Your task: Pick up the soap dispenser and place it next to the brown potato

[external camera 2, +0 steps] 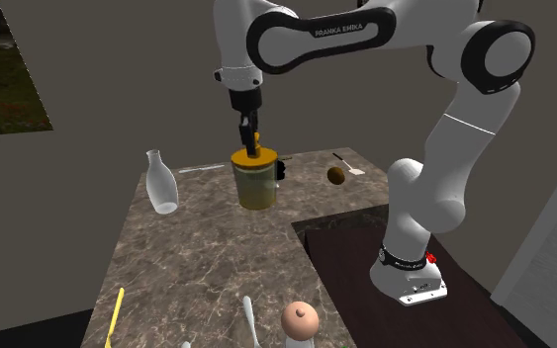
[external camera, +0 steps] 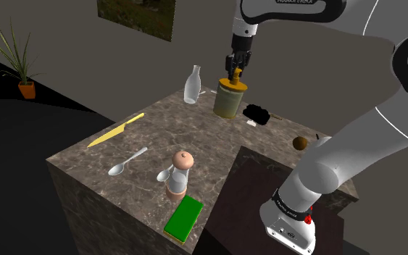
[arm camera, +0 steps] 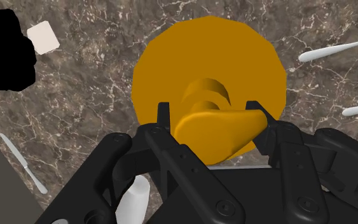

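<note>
The end effector (arm camera: 212,121) has its fingers pinched in on the orange pump head of the soap dispenser (external camera: 228,101), which looks like a real grip. The dispenser seems to be sitting on the table (external camera: 159,134). In the shoulder view, the brown potato (external camera: 301,143) is around 4 o'clock from it, well apart. So the grasp looks done, and the lift, carry and set-down are left.

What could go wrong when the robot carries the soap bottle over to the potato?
1. The gripper clasps only the small orange pump head of the soap dispenser, so the big body might swing or slip out.
2. A black object lies between the dispenser and the potato; a low carry could bump it.
3. The potato is round and might roll if nudged.
</note>
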{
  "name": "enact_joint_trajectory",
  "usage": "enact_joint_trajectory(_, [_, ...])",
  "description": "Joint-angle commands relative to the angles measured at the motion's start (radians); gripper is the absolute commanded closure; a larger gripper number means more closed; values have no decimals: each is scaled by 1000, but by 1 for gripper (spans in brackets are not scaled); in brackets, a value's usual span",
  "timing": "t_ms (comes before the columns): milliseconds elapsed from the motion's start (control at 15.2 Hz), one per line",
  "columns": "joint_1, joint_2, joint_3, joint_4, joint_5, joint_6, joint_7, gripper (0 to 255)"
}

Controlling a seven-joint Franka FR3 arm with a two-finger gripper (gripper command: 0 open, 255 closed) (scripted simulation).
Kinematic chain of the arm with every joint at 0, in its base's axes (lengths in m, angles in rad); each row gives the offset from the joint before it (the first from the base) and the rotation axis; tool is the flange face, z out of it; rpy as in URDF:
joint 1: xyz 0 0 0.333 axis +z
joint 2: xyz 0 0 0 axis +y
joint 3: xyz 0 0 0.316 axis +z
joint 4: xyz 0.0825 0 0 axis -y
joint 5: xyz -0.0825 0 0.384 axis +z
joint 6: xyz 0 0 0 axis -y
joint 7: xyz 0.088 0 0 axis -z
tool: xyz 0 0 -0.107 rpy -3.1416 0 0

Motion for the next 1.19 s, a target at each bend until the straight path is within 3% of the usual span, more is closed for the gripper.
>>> enact_joint_trajectory(0, [1, 2, 3, 33, 2, -31, -3, 255])
enact_joint_trajectory(1122, [2, 64, 9, 318, 5, -251, -39, 255])
